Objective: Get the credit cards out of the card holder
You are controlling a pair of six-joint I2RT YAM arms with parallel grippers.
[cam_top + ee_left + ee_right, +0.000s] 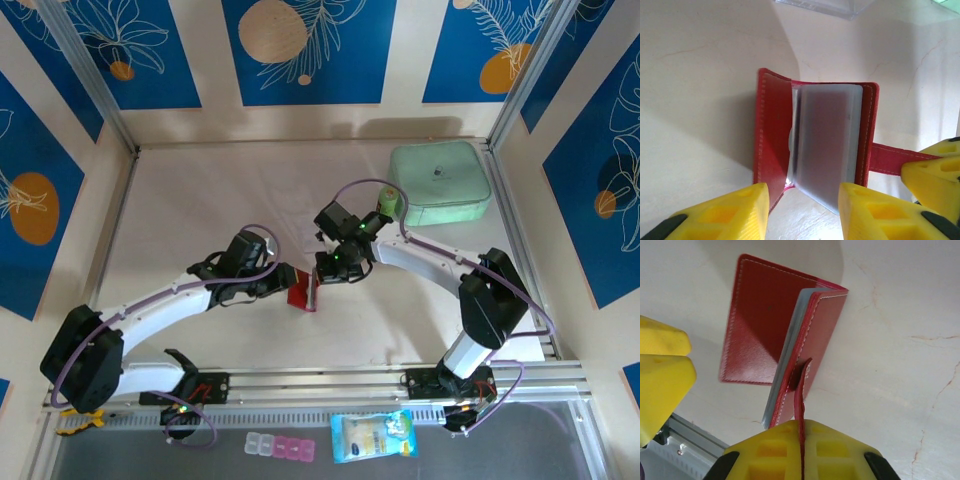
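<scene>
Right wrist, right gripper (802, 427): I read the yellow fingers as pressed together, pinching the snap tab (800, 390) of the card holder (765, 315). The red strap runs straight into the seam between them.
Card holder, from the right gripper: just ahead of the fingertips, against the pale table (890, 340), with its two red covers parted in a narrow V. I cannot tell whether it stands on its edge or is lifted.
Left wrist, left gripper (804, 191): the fingers are spread, with the holder's near edge just beyond the tips. I cannot tell whether they touch it.
Clear sleeves (827, 140): straight ahead of the left gripper, between the covers. They are frosted, so I cannot read what is inside.
Snap tab, from the left gripper: off to the side at the right edge of that view, stretched straight to the right gripper's fingers.
Transparent tray (825, 6): beyond the holder, at the far edge of the left wrist view.
Top external, both grippers: they meet at the holder near mid-table.
Mint-green case (440, 182): well beyond the right gripper, at the table's far right corner.
</scene>
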